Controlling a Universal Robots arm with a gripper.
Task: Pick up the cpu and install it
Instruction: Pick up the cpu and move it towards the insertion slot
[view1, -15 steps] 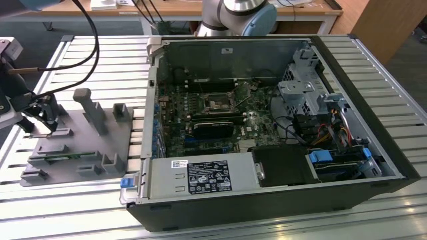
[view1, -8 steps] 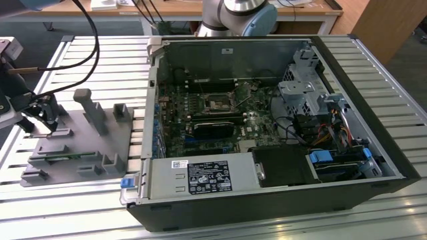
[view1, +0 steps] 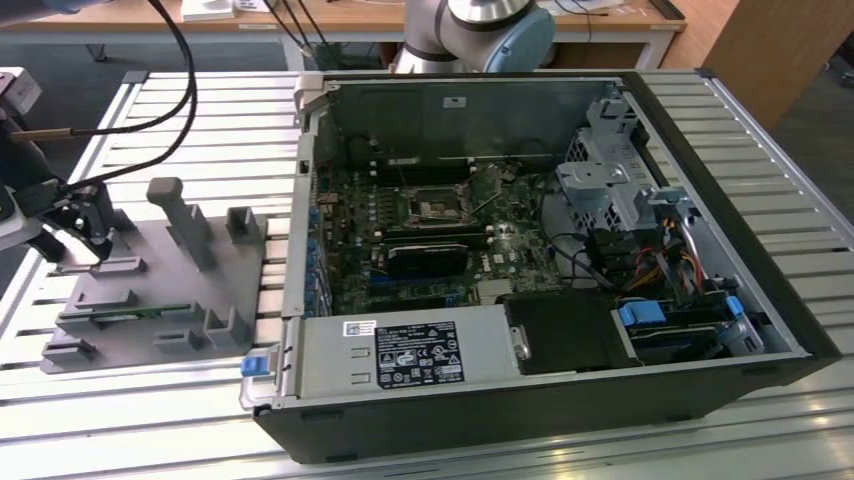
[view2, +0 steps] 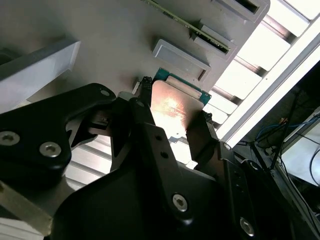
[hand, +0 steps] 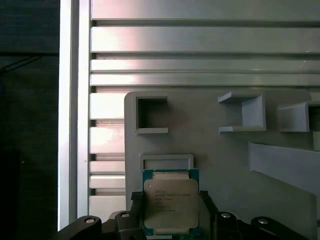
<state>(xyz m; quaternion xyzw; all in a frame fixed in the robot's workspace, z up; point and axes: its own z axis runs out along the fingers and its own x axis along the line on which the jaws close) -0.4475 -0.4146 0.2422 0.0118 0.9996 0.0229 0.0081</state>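
One slatted metal table (view1: 747, 120) carries one open computer case (view1: 534, 425) with its single motherboard (view1: 521, 250) exposed. To the exterior view's left of the case lies one grey holder tray (view1: 147, 275). The one gripper (hand: 170, 197) hangs over the tray's end at the exterior view's left. One thin green memory stick (view1: 127, 317) rests on the tray. The gripper's two black fingers (hand: 136, 205) are clamped against opposite edges of the one cpu (hand: 170, 210), silver top up, just beside one small rectangular frame (hand: 166, 162) on the tray. I cannot tell whether the cpu is lifted clear.
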